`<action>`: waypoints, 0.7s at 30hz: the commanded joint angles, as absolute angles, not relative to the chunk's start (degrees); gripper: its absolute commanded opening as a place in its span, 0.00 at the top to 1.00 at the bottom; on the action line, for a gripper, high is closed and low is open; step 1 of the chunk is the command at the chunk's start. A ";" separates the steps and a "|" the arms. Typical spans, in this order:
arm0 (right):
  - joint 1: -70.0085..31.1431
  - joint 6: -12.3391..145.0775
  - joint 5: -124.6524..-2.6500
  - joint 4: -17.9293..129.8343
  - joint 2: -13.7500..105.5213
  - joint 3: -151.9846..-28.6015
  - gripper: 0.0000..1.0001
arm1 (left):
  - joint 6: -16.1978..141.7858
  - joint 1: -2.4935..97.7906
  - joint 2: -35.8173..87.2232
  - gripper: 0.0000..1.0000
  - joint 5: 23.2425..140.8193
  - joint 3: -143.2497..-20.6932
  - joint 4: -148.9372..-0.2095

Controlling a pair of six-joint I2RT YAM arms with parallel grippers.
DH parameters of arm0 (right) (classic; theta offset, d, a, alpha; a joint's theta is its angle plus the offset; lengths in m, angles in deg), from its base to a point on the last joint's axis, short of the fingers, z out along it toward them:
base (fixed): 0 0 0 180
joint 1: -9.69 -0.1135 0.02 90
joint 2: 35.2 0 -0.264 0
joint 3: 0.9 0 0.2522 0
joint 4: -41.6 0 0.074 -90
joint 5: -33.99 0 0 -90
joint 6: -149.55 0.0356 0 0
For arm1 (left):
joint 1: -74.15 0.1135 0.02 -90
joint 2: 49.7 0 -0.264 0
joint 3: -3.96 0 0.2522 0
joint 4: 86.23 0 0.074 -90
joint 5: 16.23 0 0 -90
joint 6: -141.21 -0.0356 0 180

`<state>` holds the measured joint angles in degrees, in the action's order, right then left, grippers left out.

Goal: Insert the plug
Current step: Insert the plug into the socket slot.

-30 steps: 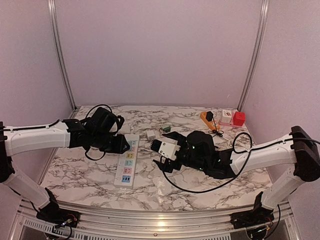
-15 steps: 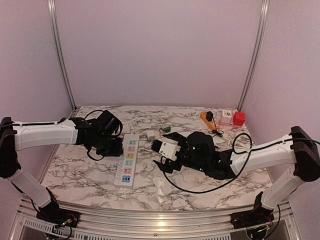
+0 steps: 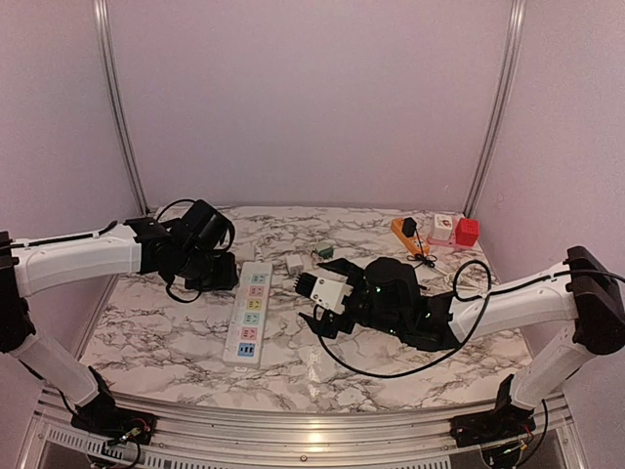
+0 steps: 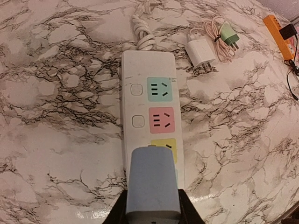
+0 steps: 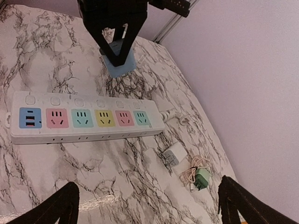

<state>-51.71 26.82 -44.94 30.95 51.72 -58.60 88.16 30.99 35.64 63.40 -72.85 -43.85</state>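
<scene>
Left gripper is clamped on a pale blue plug. Seen from overhead, the plug sits at 10 o'clock of the white power strip, clear of its coloured sockets. Right gripper, jaws spread wide and holding nothing, hovers at the strip's 3 o'clock over the marble table.
</scene>
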 commanded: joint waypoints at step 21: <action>-51.32 27.44 -43.94 30.64 54.03 -60.41 0.01 | 92.52 32.58 46.46 1.00 69.30 -85.89 -31.58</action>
